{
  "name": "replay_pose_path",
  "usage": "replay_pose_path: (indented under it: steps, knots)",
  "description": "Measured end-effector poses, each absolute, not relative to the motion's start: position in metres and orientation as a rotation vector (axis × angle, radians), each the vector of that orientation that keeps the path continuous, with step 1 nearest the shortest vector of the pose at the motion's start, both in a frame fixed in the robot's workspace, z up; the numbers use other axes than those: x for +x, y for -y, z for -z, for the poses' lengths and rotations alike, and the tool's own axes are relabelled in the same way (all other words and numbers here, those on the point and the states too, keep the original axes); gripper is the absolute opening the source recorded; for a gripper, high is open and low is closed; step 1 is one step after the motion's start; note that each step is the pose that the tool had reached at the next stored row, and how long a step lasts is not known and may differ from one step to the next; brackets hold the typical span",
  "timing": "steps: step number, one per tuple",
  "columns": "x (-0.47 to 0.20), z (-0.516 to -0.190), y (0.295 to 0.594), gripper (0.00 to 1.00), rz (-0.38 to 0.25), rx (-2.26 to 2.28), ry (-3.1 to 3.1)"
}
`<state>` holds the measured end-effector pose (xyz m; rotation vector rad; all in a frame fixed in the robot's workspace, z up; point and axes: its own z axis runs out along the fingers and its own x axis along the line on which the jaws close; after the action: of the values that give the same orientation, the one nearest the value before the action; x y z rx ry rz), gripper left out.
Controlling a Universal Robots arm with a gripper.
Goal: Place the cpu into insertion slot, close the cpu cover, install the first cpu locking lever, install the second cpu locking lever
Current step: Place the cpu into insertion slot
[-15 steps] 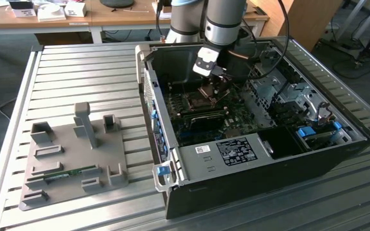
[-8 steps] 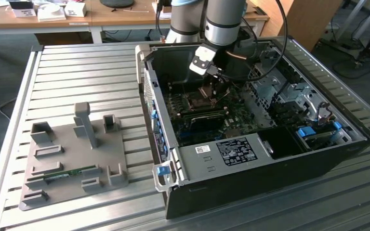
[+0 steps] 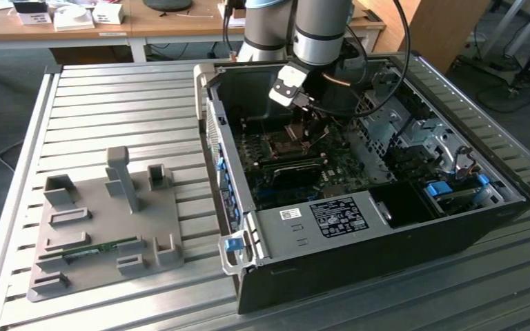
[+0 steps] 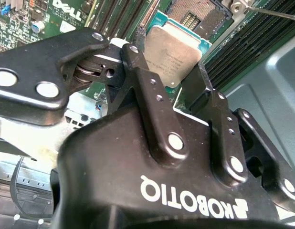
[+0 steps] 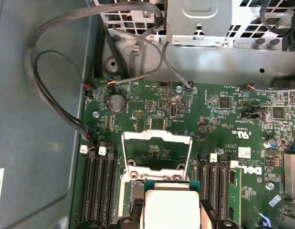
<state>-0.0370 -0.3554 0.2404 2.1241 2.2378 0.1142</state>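
- Exterior view: the arm (image 3: 320, 34) reaches into the black computer case (image 3: 366, 262), which sits on the slatted surface (image 3: 108, 103) at 3 o'clock from the grey fixture (image 3: 108, 227). Its jaws hang just above the motherboard (image 3: 339, 169).
- Second wrist view: the jaws are clenched on the cpu (image 4: 173, 50), with fingers (image 4: 145, 81) pinching opposite edges. The insertion slot (image 4: 197, 14) lies bare just beyond it.
- First wrist view: the cpu cover (image 5: 157, 136) stands raised and the chip is unseated. I judge placement is in hand; seating calls for square alignment and a level descent.

Arm (image 3: 320, 31) angled downward, claw (image 4: 167, 67) clamped on the cpu (image 4: 175, 45)
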Motion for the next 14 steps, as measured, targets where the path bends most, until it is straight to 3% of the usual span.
replay_pose_path:
  steps: [3,14]
  knots:
    - [-0.0369,-0.2404,0.3555,0.54,-0.09,2.136,-2.25]
    - [-0.0369,-0.2399,0.3555,0.54,-0.094,2.183,-2.208]
